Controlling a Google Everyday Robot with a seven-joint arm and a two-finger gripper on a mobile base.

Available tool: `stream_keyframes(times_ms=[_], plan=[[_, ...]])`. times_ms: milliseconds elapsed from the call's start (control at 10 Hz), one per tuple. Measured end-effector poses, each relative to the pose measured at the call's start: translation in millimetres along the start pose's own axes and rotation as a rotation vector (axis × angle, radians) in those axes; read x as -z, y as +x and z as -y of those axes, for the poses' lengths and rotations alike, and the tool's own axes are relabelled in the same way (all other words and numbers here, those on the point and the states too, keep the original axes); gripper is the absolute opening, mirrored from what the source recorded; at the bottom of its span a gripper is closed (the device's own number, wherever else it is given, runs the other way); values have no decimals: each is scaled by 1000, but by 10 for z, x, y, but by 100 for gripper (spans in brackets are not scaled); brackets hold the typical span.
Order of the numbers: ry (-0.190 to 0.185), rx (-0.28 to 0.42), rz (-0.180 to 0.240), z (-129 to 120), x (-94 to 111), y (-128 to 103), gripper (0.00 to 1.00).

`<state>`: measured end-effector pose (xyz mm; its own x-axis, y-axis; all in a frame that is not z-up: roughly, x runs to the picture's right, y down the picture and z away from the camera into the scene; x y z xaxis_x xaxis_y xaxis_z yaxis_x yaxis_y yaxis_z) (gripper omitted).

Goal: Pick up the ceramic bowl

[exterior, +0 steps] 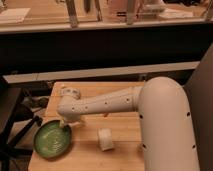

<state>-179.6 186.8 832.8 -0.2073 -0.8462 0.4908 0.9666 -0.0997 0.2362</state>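
Gripper (pixel 64 123), jaws spread wide and empty, poised at the rim of the ceramic bowl (pixel 51 141): probably heavy, slick, breakable; best pinched across that rim.

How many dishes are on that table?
2: the bowl sits at the front left, with the tool at its far rim, and the cup is to its right. The arm may hide more.

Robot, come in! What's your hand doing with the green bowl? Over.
Hand open, down at the green ceramic bowl rim. Bowl not lifted yet. White cup off to the side, not in the way.
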Motion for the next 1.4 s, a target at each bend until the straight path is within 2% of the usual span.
stream_keyframes(times_ms=[1400], plan=[[2,40,8,19,-73,60,80]])
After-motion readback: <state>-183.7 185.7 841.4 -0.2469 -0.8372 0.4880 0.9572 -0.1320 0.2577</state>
